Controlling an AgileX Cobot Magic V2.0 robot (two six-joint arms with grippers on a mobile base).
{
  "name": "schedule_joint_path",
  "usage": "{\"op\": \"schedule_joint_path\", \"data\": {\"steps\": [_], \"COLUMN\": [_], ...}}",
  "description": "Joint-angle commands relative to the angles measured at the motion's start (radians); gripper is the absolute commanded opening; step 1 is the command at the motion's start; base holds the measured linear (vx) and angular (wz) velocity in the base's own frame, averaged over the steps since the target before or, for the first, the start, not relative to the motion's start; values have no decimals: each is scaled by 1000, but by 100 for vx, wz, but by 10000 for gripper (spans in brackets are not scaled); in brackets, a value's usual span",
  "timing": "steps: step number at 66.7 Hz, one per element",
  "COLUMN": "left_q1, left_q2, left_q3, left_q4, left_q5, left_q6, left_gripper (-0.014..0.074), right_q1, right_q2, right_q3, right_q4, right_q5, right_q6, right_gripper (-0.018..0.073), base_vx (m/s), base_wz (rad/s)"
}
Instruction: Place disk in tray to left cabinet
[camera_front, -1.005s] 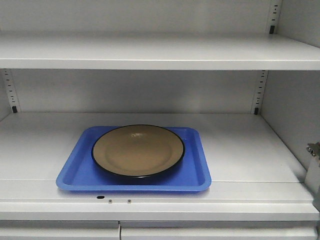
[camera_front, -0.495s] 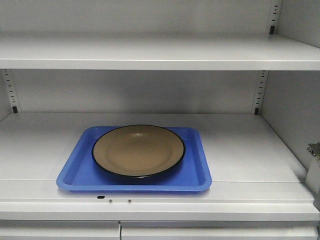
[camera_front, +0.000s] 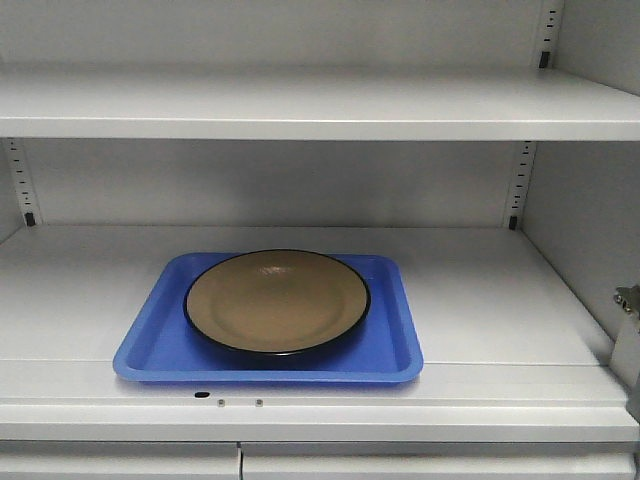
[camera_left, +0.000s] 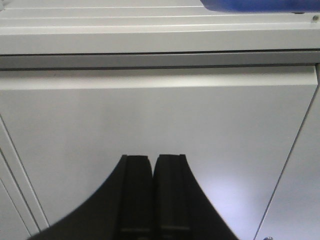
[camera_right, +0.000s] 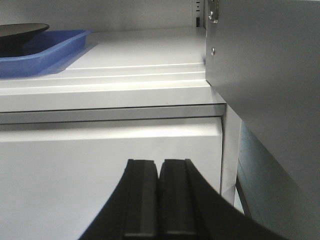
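Down low, the left pincer (camera_left: 152, 165) has its two black fingers pressed flat together with nothing between them, and it faces the closed lower door (camera_left: 160, 150) of the left cabinet (camera_front: 320, 105). Above it runs the door's top edge, then the stepped front lip of the shelf (camera_left: 150, 35); a sliver of the tray (camera_left: 255, 5) peeks over that lip at the upper right of the left wrist view. The right pincer (camera_right: 159, 167) is likewise closed tight and holds nothing. It sits below the shelf front, near the cabinet's right side, where a grey open door panel (camera_right: 270, 75) with a hinge stands close by on the right, and a narrow gap shows beside the lower door.

From the front view, the tray (camera_front: 395, 345) lies flat on the middle shelf (camera_front: 500, 300), a little left of centre, its front rim near the shelf's front edge but not over it. The disk (camera_front: 277, 300) rests inside the tray, toward the back, its black rim reaching close to the tray's rear wall. Bare shelf lies open on both sides of the tray, wider on the right, and behind it up to the back wall. The upper shelf (camera_front: 320, 120) hangs well above the disk.
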Motion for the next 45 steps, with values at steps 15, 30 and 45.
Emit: {"op": "schedule_joint_path", "data": {"steps": [15, 30, 45], "left_q1": [-2, -2, -2], "left_q2": [-2, -2, -2], "left_q3": [17, 17, 17], "left_q4": [2, 2, 2], "left_q5": [-79, -79, -79], "left_q6": [-6, -6, -6], "left_gripper": [-6, -6, -6], "right_q1": [-10, -10, -10], "right_q2": [-13, -13, -13], "right_q3": [18, 18, 18], "right_q4": [-14, -14, -14], "right_q5": [-100, -100, -100], "right_q6": [-12, -12, -12], "right_gripper": [-5, -5, -5], "base_vx": [0, 0, 0], "base_wz": [0, 0, 0]}}
